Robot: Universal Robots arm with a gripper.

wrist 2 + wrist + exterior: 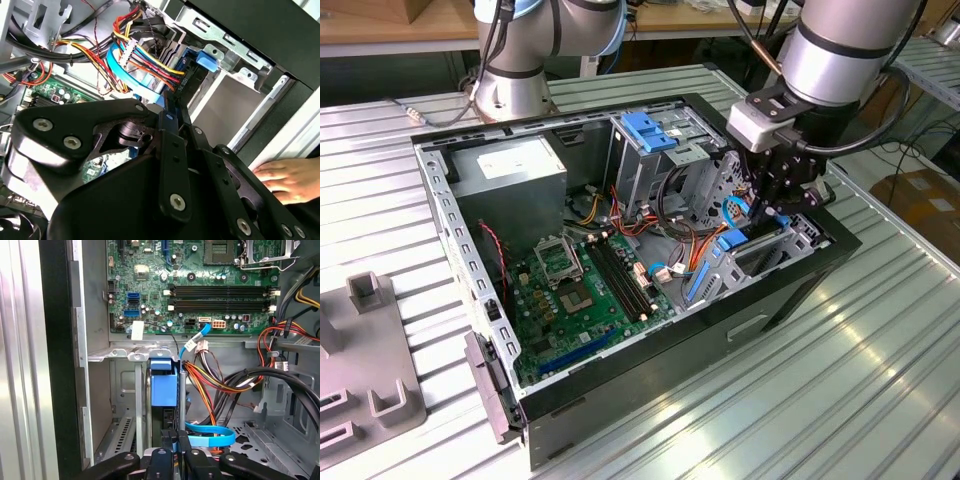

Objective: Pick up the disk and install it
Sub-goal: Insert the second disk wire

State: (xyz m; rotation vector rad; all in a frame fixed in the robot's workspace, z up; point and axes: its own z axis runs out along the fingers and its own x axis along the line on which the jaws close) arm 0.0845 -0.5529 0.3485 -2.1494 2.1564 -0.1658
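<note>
My gripper (pixel 763 207) hangs over the drive bay (pixel 772 256) at the corner of the open computer case on the exterior view's right. In the first wrist view the gripper (pixel 176 442) is shut on the disk (pixel 164 390), which stands on edge with its blue rail facing the camera. The disk reaches down into the metal bay (pixel 124 410), beside the motherboard (pixel 200 285). The second wrist view shows the black fingers (pixel 170 125) running to the disk's blue rail end (pixel 206 61) at the bay's mouth (pixel 227 110). The disk's label is hidden.
Bundles of orange, yellow and black cables (pixel 225 385) and a blue flat cable (pixel 210 432) lie right beside the bay. A grey power-supply box (pixel 510 170) and a blue bracket on a metal cage (pixel 648 130) sit further back. A person's hand (pixel 290 177) rests near the case's outer wall.
</note>
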